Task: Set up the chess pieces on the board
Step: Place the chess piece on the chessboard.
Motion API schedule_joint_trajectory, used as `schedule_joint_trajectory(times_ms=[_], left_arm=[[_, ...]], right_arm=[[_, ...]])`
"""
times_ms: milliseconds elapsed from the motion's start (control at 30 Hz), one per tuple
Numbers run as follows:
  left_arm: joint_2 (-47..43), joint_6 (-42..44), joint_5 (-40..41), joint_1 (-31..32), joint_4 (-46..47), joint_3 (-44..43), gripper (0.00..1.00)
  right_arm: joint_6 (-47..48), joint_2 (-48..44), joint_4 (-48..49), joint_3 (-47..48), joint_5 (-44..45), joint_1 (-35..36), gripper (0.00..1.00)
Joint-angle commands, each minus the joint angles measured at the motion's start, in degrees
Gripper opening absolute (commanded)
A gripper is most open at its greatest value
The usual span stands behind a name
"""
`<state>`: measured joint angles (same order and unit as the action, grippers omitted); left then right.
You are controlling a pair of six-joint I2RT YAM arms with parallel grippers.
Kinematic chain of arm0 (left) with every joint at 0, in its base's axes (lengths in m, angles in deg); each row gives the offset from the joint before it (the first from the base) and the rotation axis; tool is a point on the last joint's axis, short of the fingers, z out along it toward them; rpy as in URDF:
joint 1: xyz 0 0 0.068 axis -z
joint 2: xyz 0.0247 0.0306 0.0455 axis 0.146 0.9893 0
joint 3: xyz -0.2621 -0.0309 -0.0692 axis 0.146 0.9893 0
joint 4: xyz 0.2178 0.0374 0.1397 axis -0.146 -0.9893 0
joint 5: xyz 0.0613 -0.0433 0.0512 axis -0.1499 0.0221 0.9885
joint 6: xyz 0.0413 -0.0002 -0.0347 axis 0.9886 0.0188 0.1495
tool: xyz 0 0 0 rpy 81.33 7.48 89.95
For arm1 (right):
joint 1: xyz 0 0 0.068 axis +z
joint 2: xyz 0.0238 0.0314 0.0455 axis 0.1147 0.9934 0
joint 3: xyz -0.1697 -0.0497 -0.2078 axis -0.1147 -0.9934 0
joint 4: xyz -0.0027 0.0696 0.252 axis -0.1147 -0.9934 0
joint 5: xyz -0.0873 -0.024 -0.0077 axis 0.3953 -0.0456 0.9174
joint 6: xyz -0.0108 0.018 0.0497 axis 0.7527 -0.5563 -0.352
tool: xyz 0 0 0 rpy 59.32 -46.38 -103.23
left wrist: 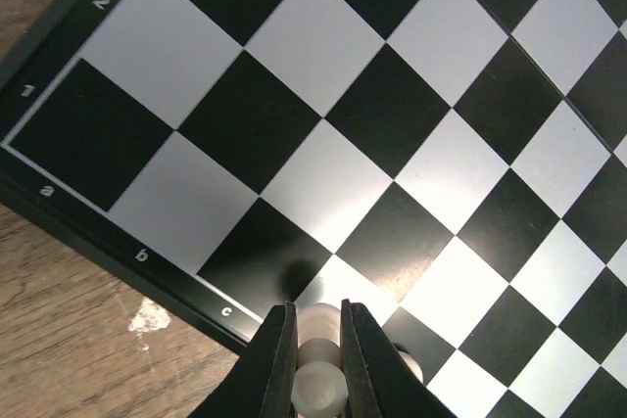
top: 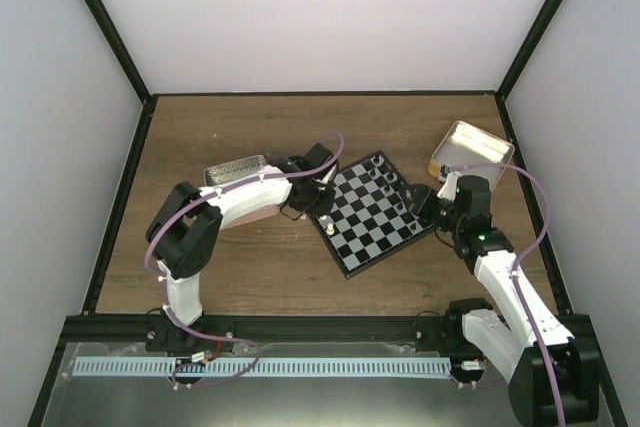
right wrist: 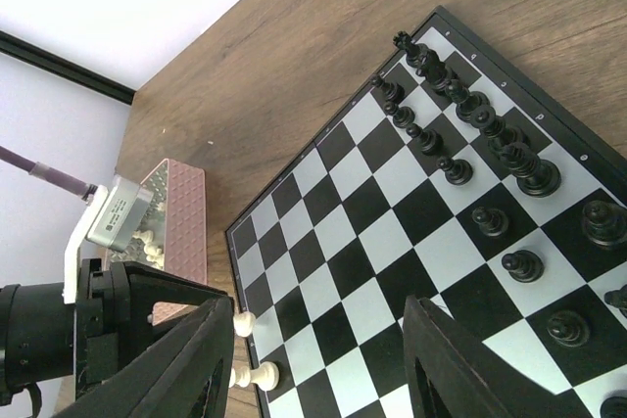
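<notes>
Looks about half done. Shows the black chess pieces ranked in two rows along one edge of the board, apparently a complete side, though too small for a sure count. Probably needs nothing more there.

At the opposite edge of the board, barely begun: only two cream-white men visible by the rim in the right wrist view, with the squares between the two sides bare. Cannot tell whether one of those two is the held one.

Grips a cream-white piece in the left hand, jaws drawn narrow around it, low over the board's first row, close to the letter c on the rim. Cannot tell whether its base touches the square.

Hovers with the right hand over the board, jaws spread wide, nothing between them.

Leaves nearly the whole cream-white side to place, with more of those men lying in the pink-sided tin on the table, just beside the board's cream-white edge. Calls first for setting down the held piece on its first-row square.
</notes>
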<state>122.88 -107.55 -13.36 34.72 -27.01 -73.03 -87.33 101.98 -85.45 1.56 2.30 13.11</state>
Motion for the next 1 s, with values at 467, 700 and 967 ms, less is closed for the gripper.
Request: schedule_joint_trajectory(times_ms=[467,700,967], left_arm=[[1.6,1.3,-1.0,1.7,-0.9,-1.5,0.35],[1.6,0.9,-1.4,1.8,-0.5,-1.7,0.35],[-4.7,-4.0,6.5,1.4,2.8,-2.2,0.57]], right_arm=[[-0.3,-0.1,1.1,0.1,0.1,0.2,0.49],[-0.3,-0.5,0.5,-0.3,0.2,0.2,0.49],[-0.6,-1.0,-0.5,1.4,-0.4,0.2,0.49]])
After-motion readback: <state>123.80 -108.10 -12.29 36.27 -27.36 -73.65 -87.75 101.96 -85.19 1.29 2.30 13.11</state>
